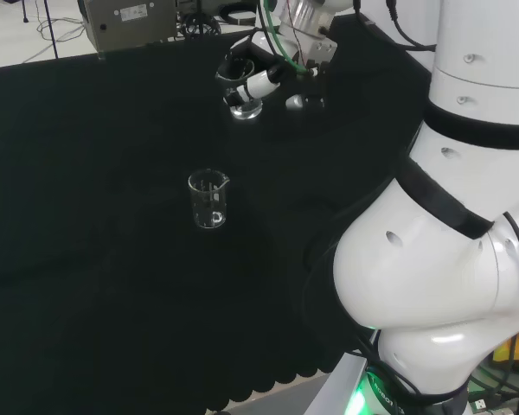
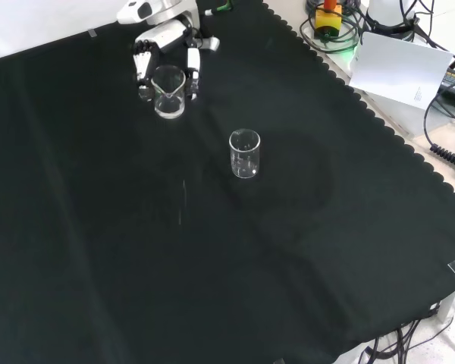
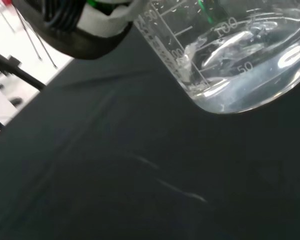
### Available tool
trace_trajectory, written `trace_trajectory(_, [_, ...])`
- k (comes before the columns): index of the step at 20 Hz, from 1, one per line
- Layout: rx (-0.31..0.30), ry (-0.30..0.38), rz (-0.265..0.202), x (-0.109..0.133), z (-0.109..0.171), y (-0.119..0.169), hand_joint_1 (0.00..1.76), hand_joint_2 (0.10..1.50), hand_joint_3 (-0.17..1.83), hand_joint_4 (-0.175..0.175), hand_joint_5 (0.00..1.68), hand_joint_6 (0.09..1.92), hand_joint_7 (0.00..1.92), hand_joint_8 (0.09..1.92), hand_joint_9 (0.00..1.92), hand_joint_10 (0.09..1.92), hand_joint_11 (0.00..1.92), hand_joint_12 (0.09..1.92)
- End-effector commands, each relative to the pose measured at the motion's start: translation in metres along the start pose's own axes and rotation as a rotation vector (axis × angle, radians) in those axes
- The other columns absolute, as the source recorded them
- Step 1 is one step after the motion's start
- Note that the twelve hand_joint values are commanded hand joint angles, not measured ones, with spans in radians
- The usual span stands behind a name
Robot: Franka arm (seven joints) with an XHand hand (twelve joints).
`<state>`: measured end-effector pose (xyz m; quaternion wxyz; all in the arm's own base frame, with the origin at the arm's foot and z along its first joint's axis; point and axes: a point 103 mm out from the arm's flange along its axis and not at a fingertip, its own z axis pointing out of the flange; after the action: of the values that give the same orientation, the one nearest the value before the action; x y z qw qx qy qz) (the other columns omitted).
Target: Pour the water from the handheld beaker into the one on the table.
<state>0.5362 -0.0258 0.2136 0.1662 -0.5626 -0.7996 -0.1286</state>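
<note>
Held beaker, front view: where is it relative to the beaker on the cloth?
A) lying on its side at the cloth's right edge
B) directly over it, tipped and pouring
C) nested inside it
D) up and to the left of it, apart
D: in the front view the hand holds the beaker up and to the left, with bare black cloth between it and the table beaker.

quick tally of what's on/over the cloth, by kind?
Beakers: 2, one held in the robot hand, one standing free on the cloth
Robot hand: 1
Cloth: 1
Total: 4
</note>
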Motion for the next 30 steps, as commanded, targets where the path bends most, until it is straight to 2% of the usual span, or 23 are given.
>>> trace_trajectory(1, [0.085,-0.07,0.033,0.016,-0.009,-0.031,1.42,1.02,-0.17,-0.175,1.33,0.4,1.29,0.6,1.55,0.09,1.35,0.64])
trace_trajectory(8, [0.173,-0.157,0.062,0.037,-0.003,-0.062,1.42,1.02,-0.17,-0.175,1.34,0.38,1.28,0.6,1.55,0.09,1.35,0.64])
trace_trajectory(13, [0.257,-0.236,0.042,0.051,0.012,-0.075,1.42,1.02,-0.17,-0.175,1.34,0.38,1.28,0.6,1.55,0.09,1.36,0.64])
trace_trajectory(22, [0.373,-0.347,0.045,0.07,0.04,-0.085,1.42,1.02,-0.17,-0.175,1.35,0.37,1.29,0.59,1.55,0.09,1.36,0.63])
trace_trajectory(30, [0.453,-0.43,0.059,0.075,0.056,-0.084,1.42,1.02,-0.17,-0.175,1.35,0.37,1.29,0.58,1.55,0.09,1.37,0.63])
